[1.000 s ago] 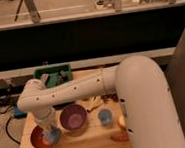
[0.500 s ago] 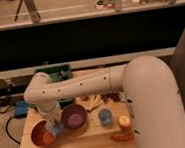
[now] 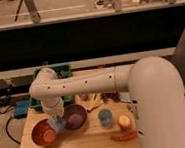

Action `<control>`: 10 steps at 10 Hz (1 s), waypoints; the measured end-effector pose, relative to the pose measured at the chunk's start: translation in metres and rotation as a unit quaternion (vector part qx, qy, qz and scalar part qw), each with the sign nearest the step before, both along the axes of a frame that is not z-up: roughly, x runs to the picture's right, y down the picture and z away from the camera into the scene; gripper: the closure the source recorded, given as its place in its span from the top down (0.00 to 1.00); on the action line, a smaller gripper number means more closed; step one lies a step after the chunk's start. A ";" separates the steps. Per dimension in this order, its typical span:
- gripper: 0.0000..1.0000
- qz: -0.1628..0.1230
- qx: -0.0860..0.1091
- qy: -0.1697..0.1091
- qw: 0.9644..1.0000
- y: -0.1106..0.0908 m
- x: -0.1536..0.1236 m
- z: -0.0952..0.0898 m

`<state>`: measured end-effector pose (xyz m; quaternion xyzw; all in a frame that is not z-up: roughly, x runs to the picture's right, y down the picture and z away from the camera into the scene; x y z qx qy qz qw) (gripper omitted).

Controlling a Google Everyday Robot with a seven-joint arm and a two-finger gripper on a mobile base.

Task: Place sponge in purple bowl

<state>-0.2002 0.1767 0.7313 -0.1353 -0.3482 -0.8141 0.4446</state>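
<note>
- Task judged unfinished: sponge (image 3: pixel 58 123) not in purple bowl (image 3: pixel 74 116); seen as a light-blue patch just left of purple bowl, over the gap toward the red-brown bowl (image 3: pixel 44 133)
- End effector (image 3: pixel 56 120) at the lower end of the white arm (image 3: pixel 82 83), just left of purple bowl and right at the sponge; appears pinched on the sponge, though finger detail unclear, so read as probable, not certain
- Cannot tell whether sponge is clear of the surface (image 3: pixel 88 138) or touching a bowl rim
- Remaining, by judgement: shift sponge rightward over purple bowl's opening, release, withdraw
- Purple bowl: interior appears dark and empty as far as visible; near-left rim partly hidden by the arm
- Red-brown bowl, left of purple bowl: pale orange patch inside, identity unclear
- Small blue cup (image 3: pixel 105 117), right of purple bowl: upright, contents not discernible
- Yellowish round item (image 3: pixel 124 121) and reddish elongated item (image 3: pixel 124 135) further right of purple bowl, loose on the surface, in no container
- Green bin (image 3: pixel 65 69) behind purple bowl, mostly hidden by the arm; contents not visible
</note>
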 end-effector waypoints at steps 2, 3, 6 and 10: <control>0.01 0.011 0.002 0.009 1.000 -0.009 0.021 0.007; 0.01 0.017 0.003 0.011 1.000 -0.011 0.026 0.008; 0.01 0.026 0.002 0.009 1.000 -0.013 0.026 0.009; 0.08 0.030 0.003 0.011 0.999 -0.019 0.036 0.012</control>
